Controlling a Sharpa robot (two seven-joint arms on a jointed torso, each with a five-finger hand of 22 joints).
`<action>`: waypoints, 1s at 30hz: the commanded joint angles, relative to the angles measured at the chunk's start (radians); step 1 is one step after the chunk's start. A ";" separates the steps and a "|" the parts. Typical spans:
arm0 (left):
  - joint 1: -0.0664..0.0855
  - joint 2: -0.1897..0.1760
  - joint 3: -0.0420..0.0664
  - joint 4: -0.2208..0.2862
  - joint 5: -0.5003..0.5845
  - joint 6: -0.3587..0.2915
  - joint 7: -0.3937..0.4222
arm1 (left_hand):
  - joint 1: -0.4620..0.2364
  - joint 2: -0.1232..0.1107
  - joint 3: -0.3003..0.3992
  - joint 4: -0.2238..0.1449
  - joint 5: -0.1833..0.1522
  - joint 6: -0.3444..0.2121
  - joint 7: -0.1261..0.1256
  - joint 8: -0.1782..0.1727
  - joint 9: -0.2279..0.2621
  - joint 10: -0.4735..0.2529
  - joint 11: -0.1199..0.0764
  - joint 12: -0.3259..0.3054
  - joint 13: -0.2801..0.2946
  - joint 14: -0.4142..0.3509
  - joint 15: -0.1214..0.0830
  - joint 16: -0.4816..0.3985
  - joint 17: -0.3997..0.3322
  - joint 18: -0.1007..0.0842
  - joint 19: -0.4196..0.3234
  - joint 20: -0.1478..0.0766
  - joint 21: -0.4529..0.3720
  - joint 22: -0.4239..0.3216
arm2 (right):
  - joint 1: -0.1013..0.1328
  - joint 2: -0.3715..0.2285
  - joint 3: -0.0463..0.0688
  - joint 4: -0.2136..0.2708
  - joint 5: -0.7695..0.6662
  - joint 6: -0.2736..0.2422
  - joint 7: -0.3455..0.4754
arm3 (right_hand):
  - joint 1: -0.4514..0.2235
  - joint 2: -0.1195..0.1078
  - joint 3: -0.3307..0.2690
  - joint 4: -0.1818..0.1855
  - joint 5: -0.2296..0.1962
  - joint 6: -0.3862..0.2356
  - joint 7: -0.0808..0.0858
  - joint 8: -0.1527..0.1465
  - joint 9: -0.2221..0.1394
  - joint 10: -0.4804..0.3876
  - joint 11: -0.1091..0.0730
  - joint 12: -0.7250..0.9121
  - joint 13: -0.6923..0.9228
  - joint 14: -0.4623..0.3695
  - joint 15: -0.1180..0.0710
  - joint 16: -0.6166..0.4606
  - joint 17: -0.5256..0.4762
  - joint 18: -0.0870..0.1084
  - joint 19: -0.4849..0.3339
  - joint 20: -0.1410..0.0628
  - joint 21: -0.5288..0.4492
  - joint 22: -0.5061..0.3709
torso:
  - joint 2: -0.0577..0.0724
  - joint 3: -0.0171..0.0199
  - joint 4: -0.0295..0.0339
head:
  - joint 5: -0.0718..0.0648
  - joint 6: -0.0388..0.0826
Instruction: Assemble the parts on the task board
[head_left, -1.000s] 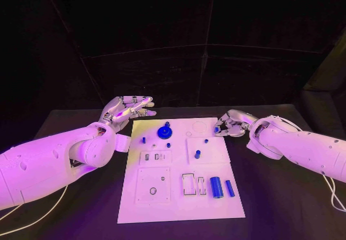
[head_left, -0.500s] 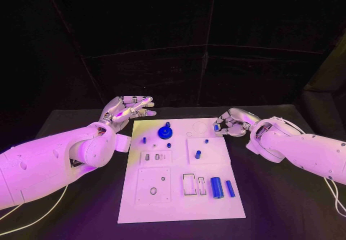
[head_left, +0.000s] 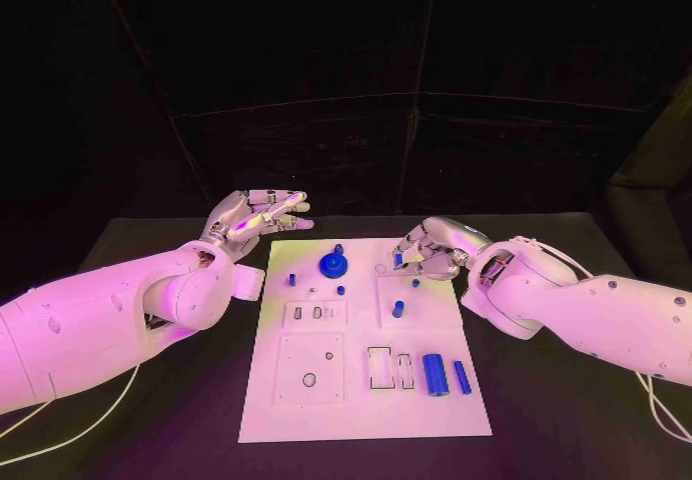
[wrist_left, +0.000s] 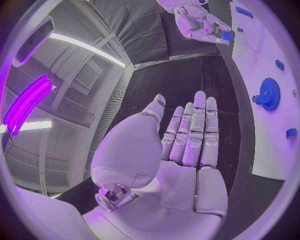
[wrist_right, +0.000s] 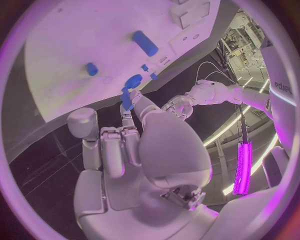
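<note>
blue gear (head_left: 332, 265) stands on task board (head_left: 361, 420) far end | near end holds two blue cylinders

My right hand (wrist_right: 134, 150) pinches a small blue part (wrist_right: 127, 99) at its fingertips, just off the task board (wrist_right: 75, 45). A blue cylinder (wrist_right: 144, 43) lies there, a blue gear (wrist_right: 133, 81) beyond.

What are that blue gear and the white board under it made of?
The blue gear looks like matte moulded or printed plastic: even colour, no metallic glint. The task board seems to be white plastic too, flat and dull, with recesses cut into it. Neither can be settled by sight alone.
</note>
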 joint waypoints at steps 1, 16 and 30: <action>0.002 0.003 0.001 -0.004 -0.003 0.011 0.000 | -0.002 0.008 0.000 -0.006 0.003 0.005 -0.001 -0.003 0.001 0.004 -0.001 -0.002 0.001 -0.008 0.002 -0.002 0.002 0.006 0.004 0.000 -0.005 -0.001 | 0.003 0.031 0.000 0.013 -0.093 -0.024 -0.101 | -0.006 -0.005 0.008 0.000 0.003 0.033 -0.020 -0.003 0.008 0.030 -0.007 -0.004 0.152 0.088 -0.006 0.000 0.189 -0.009 0.000 -0.004 0.001 0.000 | -0.007 -0.0025 0.0017 | 0.011 -0.007; 0.002 0.018 0.000 -0.016 -0.003 0.007 0.000 | -0.003 0.009 0.000 -0.006 0.003 0.007 -0.002 -0.003 0.001 0.007 -0.002 -0.001 0.001 -0.008 0.001 -0.003 0.002 0.006 0.004 0.000 -0.005 -0.002 | -0.017 0.233 -0.003 -0.046 -0.141 0.040 -0.184 | -0.010 -0.009 0.016 -0.002 0.005 0.034 -0.020 -0.005 0.007 0.029 -0.007 -0.006 0.150 0.087 -0.007 -0.003 0.181 -0.008 -0.003 -0.004 -0.002 -0.006 | -0.013 -0.0076 0.0069 | 0.038 -0.017; 0.002 0.030 0.000 -0.024 -0.003 0.006 -0.001 | -0.003 0.009 0.000 -0.006 0.003 0.007 -0.002 -0.003 0.001 0.007 -0.002 -0.001 0.001 -0.008 0.001 -0.003 0.002 0.006 0.004 0.000 -0.005 -0.002 | -0.058 0.300 -0.030 -0.088 -0.190 0.071 -0.186 | -0.018 -0.016 0.018 -0.001 0.006 0.033 -0.019 -0.007 0.007 0.029 -0.006 -0.005 0.151 0.086 -0.006 -0.003 0.180 -0.008 -0.004 -0.004 -0.004 -0.008 | -0.012 -0.0055 0.0082 | 0.048 -0.034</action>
